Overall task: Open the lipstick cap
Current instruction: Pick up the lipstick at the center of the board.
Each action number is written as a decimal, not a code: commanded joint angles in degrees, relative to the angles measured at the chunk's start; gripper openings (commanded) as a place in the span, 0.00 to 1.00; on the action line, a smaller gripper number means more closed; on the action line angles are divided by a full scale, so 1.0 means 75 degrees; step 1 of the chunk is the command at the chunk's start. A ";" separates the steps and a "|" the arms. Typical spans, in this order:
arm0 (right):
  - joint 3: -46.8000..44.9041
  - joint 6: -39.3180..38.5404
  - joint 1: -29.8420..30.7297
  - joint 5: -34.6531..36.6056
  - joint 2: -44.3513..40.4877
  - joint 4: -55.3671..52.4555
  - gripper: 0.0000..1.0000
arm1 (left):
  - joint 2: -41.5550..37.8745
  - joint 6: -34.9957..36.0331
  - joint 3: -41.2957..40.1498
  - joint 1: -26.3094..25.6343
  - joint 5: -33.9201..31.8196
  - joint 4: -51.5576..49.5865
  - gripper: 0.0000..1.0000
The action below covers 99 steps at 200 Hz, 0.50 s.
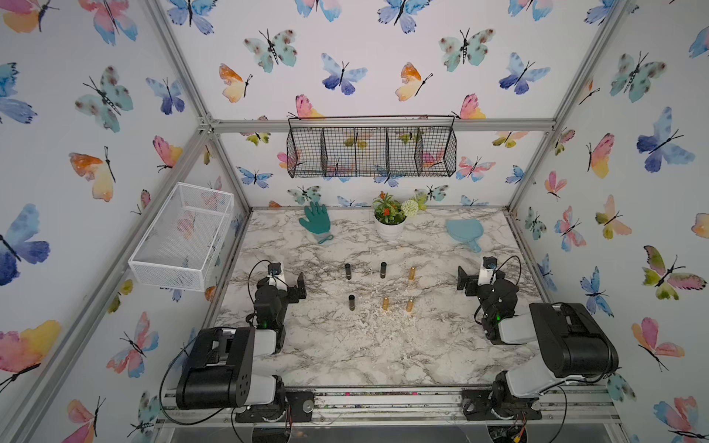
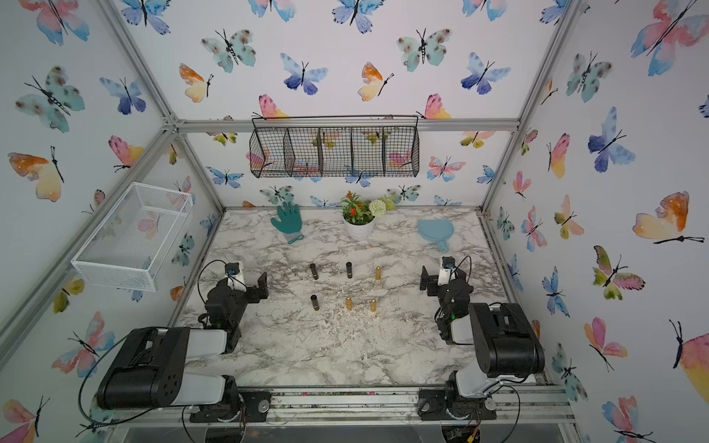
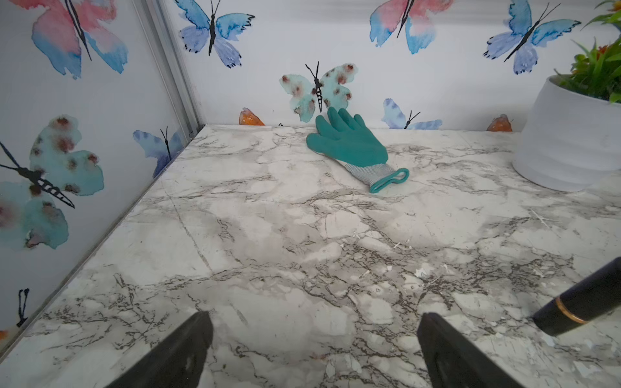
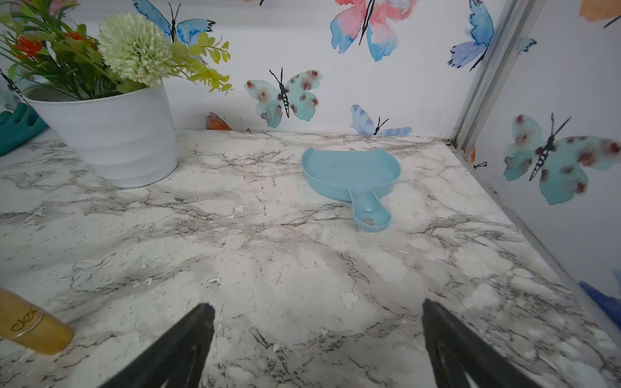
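Left gripper (image 3: 316,317), right gripper (image 4: 317,305) gape empty | we place upright black lipstick (image 1: 348,271) inward of left, gold lipstick (image 1: 411,273) inward of right

High front pair (same table (image 1: 345,345)), wrists low

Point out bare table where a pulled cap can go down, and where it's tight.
Widest bare patch: near table in front of the lipsticks, between left arm and right arm. A second strip runs between the lipsticks and the back row: glove, flower pot, blue pan. Tight: the six-lipstick cluster, between left hand and right hand.
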 commanded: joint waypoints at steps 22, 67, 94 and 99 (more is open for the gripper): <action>0.0073 -0.0051 0.0036 -0.0075 0.0073 -0.0076 0.98 | 0.0035 -0.0022 0.0083 -0.0023 -0.0062 0.0183 0.98; 0.0073 -0.0050 0.0036 -0.0074 0.0074 -0.0085 0.98 | 0.0046 -0.0045 0.0097 0.0024 0.0010 0.0188 0.98; 0.0079 -0.0037 0.0037 -0.0070 0.0074 -0.0084 0.98 | 0.0051 -0.0045 0.0096 0.0025 0.0001 0.0181 0.98; 0.0076 -0.0037 0.0037 -0.0074 0.0074 -0.0085 0.98 | 0.0048 -0.0045 0.0087 0.0025 0.0007 0.0180 0.98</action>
